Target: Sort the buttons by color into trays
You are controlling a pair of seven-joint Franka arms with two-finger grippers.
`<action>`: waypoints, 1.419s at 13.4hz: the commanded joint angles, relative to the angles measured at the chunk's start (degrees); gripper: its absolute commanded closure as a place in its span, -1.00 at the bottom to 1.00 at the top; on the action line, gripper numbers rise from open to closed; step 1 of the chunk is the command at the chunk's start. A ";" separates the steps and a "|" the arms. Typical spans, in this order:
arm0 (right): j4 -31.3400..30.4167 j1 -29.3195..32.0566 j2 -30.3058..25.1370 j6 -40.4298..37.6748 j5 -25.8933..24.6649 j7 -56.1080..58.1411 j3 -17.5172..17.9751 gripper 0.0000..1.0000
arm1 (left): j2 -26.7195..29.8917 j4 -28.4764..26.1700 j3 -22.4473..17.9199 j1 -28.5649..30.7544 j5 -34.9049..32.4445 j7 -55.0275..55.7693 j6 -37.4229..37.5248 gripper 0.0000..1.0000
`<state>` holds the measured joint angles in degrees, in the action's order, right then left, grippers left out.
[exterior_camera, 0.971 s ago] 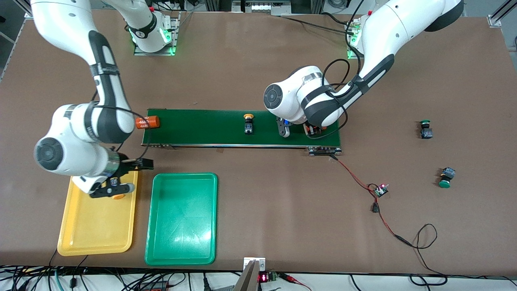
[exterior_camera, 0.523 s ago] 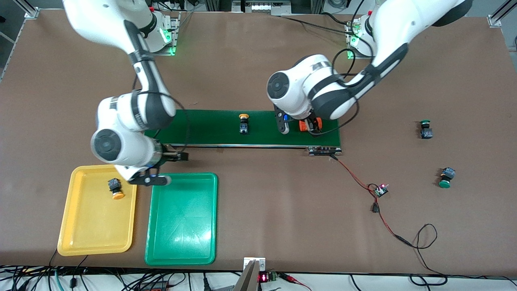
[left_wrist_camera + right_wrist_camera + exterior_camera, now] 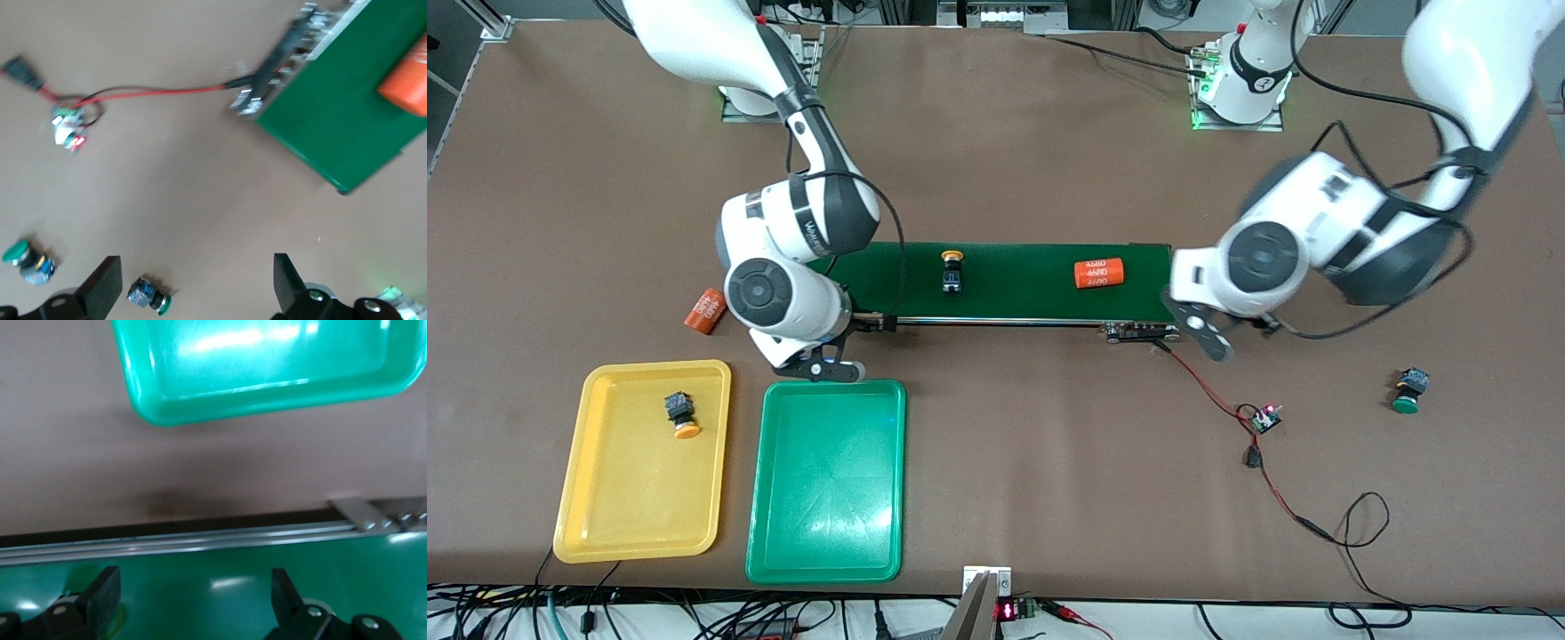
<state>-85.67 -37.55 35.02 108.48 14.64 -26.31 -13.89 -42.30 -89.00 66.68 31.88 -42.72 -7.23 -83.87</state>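
The long conveyor belt [image 3: 960,282] runs across the table's middle, carrying 1 yellow-capped button [image 3: 951,270] and an orange 4680 cylinder [image 3: 1098,273]. Nearer the front camera lie the yellow tray [image 3: 569,498], which already holds 1 yellow button [image 3: 681,415], and the empty green tray [image 3: 783,533]. A second orange cylinder [image 3: 704,311] lies on the table off the belt's end.

The right gripper [image 3: 818,366] hangs over the belt's near edge beside the green tray, jaws wide and empty. Its best move, I judge, is to line up over the belt button and close on the dark body, not the round cap.

The left gripper [image 3: 1208,331], also wide and empty, is over the table at the belt's other end. 2 green buttons [image 3: 148,297] lie ahead of it in the left wrist view; 1 green button [image 3: 1409,391] shows from the front.
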 commanded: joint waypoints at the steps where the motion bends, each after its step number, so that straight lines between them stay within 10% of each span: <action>1: -1.87 -4.72 -1.36 0.33 -0.23 -6.81 -0.18 -1.00 | -0.07 4.88 -0.23 1.69 1.32 4.93 1.68 -1.00; 5: -3.97 -9.73 -1.89 0.85 -0.14 -12.88 -0.18 -1.00 | 0.37 7.87 -3.29 4.51 4.89 7.84 3.54 -1.00; 8: -7.04 -10.88 -1.80 5.76 0.03 -14.30 -0.18 -1.00 | 7.55 10.43 -21.70 1.45 21.06 7.32 1.17 -1.00; 12: -11.52 -11.06 -1.80 11.30 -0.05 -14.12 -0.18 -1.00 | 11.26 5.70 -43.51 -4.35 25.30 5.92 -11.19 -1.00; 13: -12.06 -11.06 -1.80 12.27 0.12 -14.30 -0.09 -0.84 | 12.23 3.07 -47.92 -6.28 26.36 3.21 -15.75 -1.00; 15: -12.06 -11.14 -1.88 12.19 0.30 -14.30 0.00 0.26 | 12.76 -0.37 -54.78 -9.27 27.51 -5.38 -24.72 -1.00; 19: -12.06 -11.67 -1.80 12.11 0.47 -14.21 0.00 0.71 | 9.09 -2.23 -59.02 -9.73 28.57 -28.76 -36.44 -1.00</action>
<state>-95.92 -48.88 34.90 120.01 14.70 -39.89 -13.93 -32.88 -89.48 10.63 23.03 -15.54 -26.40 -117.19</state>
